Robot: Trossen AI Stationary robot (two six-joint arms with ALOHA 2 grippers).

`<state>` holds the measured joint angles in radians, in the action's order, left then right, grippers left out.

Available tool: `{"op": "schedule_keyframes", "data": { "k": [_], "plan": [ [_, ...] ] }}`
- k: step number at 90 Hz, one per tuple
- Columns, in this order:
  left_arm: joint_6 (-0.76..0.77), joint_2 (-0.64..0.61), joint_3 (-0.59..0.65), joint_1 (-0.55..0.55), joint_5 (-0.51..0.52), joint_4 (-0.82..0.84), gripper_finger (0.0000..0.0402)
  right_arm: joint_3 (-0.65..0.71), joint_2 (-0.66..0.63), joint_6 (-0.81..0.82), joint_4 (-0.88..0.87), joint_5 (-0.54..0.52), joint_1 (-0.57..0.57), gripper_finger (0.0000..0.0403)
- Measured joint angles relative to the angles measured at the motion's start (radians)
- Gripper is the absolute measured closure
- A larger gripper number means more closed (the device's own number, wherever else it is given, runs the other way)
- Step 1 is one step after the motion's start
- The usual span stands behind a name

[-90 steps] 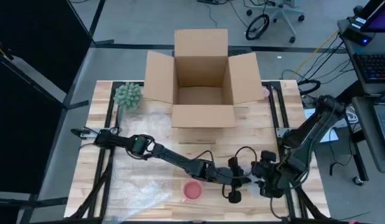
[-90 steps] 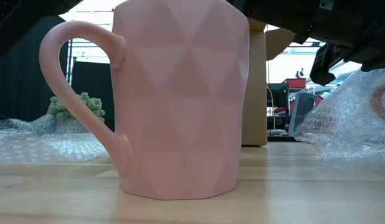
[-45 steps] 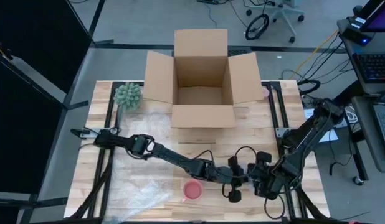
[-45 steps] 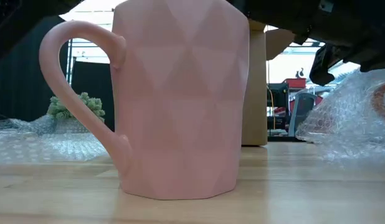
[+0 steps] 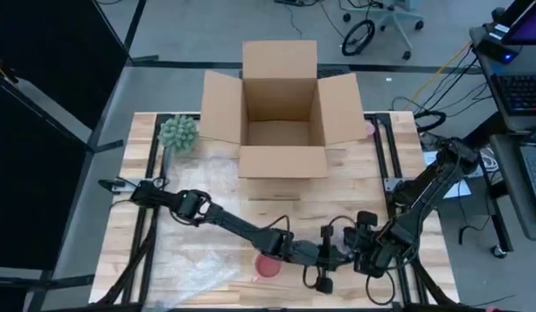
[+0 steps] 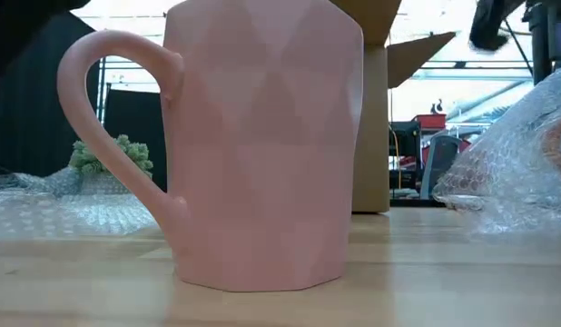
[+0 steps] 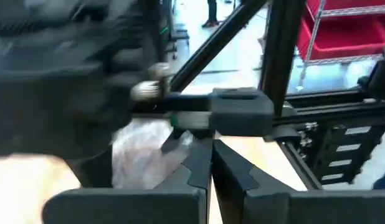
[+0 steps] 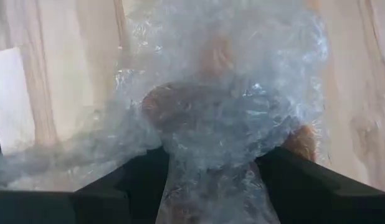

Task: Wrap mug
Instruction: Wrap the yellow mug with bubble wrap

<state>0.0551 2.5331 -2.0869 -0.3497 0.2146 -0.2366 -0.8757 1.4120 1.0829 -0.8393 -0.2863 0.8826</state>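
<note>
— Looking down, we find the pink mug [image 5: 268, 265] upright near the front edge of the wooden table [image 5: 129, 217], its handle showing on the left in the low view. Where are our grippers?

— Our left gripper [image 5: 322, 270] sits just right of the mug, fingers pressed together in the left wrist view with nothing seen between them. Our right gripper [image 5: 365, 253] is close beside it, toward the front right corner.

— And the right one's grip?

— It is clamped on a bunch of bubble wrap [image 8: 223, 118]. More wrap lies flat at the front left, and the open cardboard box [image 5: 281, 113] stands at the back, a green plant [image 5: 178, 133] left of it.
</note>
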Motion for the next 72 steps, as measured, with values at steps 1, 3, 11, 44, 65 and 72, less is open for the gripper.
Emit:
{"op": "schedule_keyframes", "data": {
  "k": [1, 3, 11, 44, 65, 72],
  "plan": [
    [0.01, 0.003, 0.0, 0.002, -0.005, -0.006, 0.0402, 0.0, 0.0, -0.002, 0.0, 0.0, 0.0, 0.0172],
    [0.029, 0.008, 0.0, 0.005, -0.016, -0.016, 0.0402, 0.0, 0.0, -0.009, -0.003, 0.001, 0.001, 0.0172],
    [0.068, 0.032, 0.0, 0.015, -0.055, -0.055, 0.0402, 0.0, 0.0, -0.018, -0.003, 0.005, 0.002, 0.0172],
    [0.149, 0.076, 0.002, 0.039, -0.058, 0.122, 0.0401, -0.111, 0.007, -0.042, -0.105, 0.013, -0.001, 0.0172],
    [0.174, 0.083, 0.0, 0.049, -0.041, 0.125, 0.0401, -0.202, 0.005, -0.044, -0.23, 0.012, 0.001, 0.0172],
    [0.174, 0.078, -0.007, 0.048, -0.053, 0.123, 0.0402, -0.199, 0.004, -0.043, -0.231, 0.007, 0.001, 0.0172]
  ]
}}
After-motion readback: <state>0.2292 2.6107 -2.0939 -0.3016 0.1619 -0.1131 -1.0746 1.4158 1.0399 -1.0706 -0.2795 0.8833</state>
